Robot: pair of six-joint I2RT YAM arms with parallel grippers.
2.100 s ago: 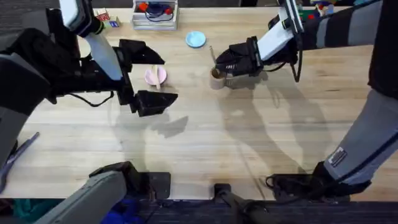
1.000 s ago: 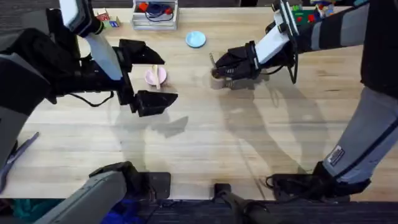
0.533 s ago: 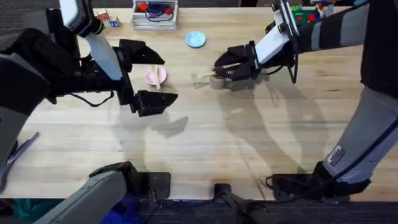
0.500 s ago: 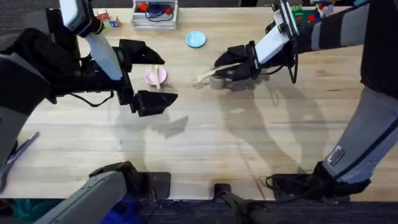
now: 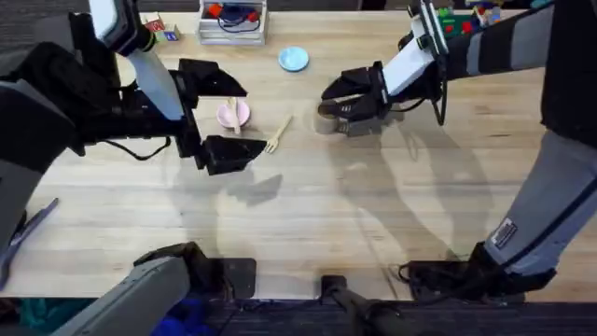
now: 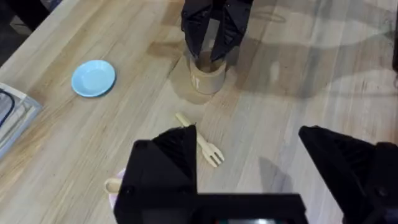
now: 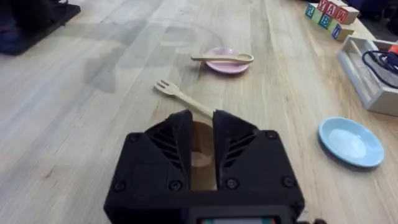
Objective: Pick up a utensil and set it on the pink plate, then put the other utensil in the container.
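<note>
The pink plate (image 5: 233, 114) (image 7: 227, 65) carries the wooden spoon (image 5: 234, 108) (image 7: 222, 58) across it. My left gripper (image 5: 220, 116) (image 6: 249, 165) hovers over that plate, open wide and holding nothing. The wooden fork (image 5: 277, 134) (image 6: 200, 146) (image 7: 182, 94) lies flat on the table between the plate and the tan container (image 5: 325, 120) (image 6: 205, 76) (image 7: 200, 153). My right gripper (image 5: 349, 101) (image 6: 214, 31) (image 7: 202, 134) is directly above the container. Its fingers stand a narrow gap apart with nothing between them.
A light-blue plate (image 5: 293, 59) (image 6: 93, 78) (image 7: 350, 142) sits behind the container. A clear box (image 5: 231, 21) and lettered blocks (image 5: 159, 28) (image 7: 328, 14) line the far edge. The near half of the table is bare wood.
The fork left my right gripper at the container and now lies on the table to the container's left. The right gripper stayed over the container. The left arm has not moved.
</note>
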